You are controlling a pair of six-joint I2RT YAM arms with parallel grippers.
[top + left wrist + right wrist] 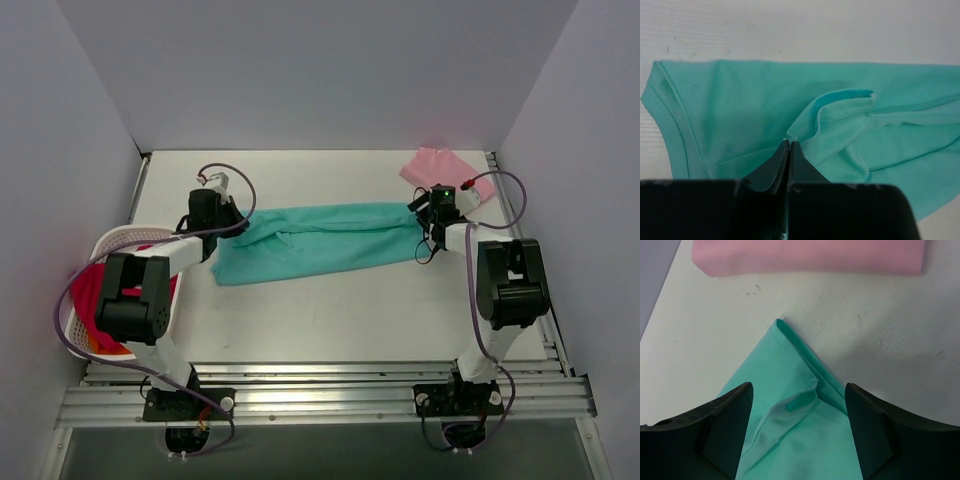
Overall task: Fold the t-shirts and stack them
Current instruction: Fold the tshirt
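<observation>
The teal-green t-shirt (320,242) lies as a long folded band across the middle of the table. At its left end my left gripper (232,222) is shut on a raised pinch of the teal fabric (740,110); the closed tips (789,144) show cloth puckered between them. My right gripper (425,215) stands open over the band's right corner (790,355), one finger on each side (799,386) of a small ruck, not holding anything. The pale pink t-shirt (445,170) lies folded at the back right, just beyond that corner (810,257).
A white lattice basket (118,238) holding red and orange cloth sits at the table's left edge beside the left arm. Grey walls close in the table on three sides. Metal rails run along the near edge (320,385).
</observation>
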